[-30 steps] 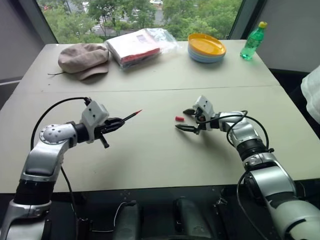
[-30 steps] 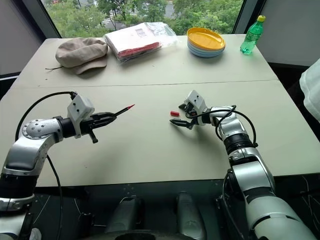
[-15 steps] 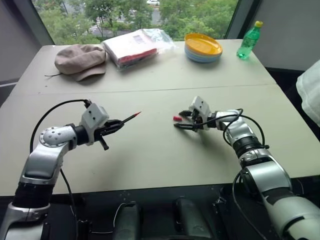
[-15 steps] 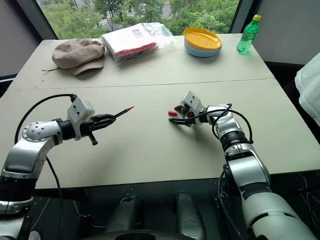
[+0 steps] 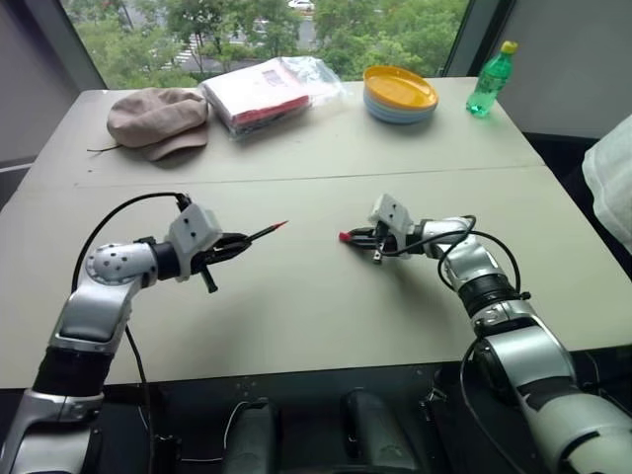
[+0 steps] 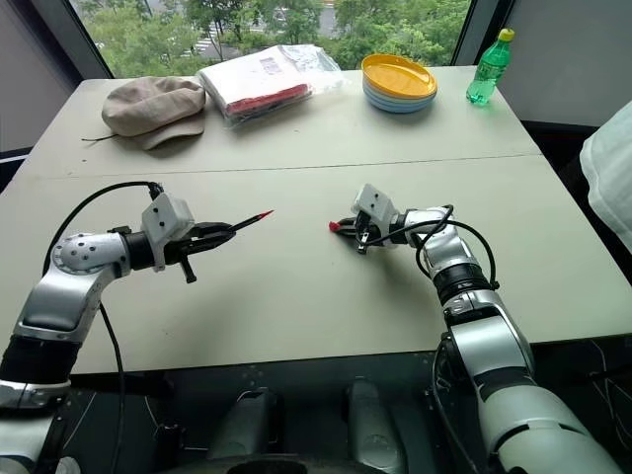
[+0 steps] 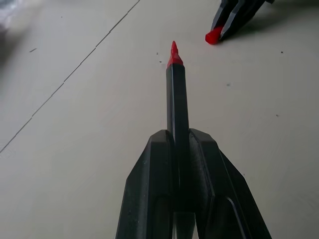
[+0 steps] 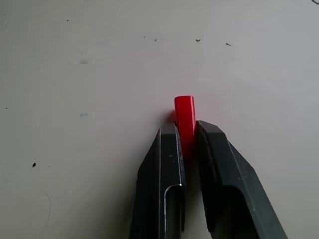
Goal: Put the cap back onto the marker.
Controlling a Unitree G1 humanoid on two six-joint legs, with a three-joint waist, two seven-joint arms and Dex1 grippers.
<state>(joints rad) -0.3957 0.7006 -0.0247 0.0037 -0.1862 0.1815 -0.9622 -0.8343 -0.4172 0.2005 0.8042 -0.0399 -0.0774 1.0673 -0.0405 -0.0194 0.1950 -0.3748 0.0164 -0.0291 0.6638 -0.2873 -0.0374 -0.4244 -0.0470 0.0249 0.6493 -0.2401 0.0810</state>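
The marker (image 5: 259, 233) has a dark barrel and a red tip. My left gripper (image 5: 233, 243) is shut on its barrel and holds it a little above the table, tip toward the centre; in the left wrist view the marker (image 7: 176, 94) runs out from between the black fingers (image 7: 149, 194). The cap (image 5: 344, 236) is a tiny red cylinder on the table to the right of the tip. My right gripper (image 5: 361, 237) is shut on it; in the right wrist view the cap (image 8: 185, 117) sticks out past the fingertips.
At the far side of the table (image 5: 296, 316) lie a beige hat (image 5: 158, 117), a clear bag of red and white items (image 5: 267, 89), a stack of yellow and blue plates (image 5: 400, 94) and a green bottle (image 5: 492, 79). White cloth (image 5: 607, 188) shows at the right edge.
My right gripper closed from wide open onto the cap. The left gripper kept its hold on the marker and rolled slightly. The camera view shifted a little.
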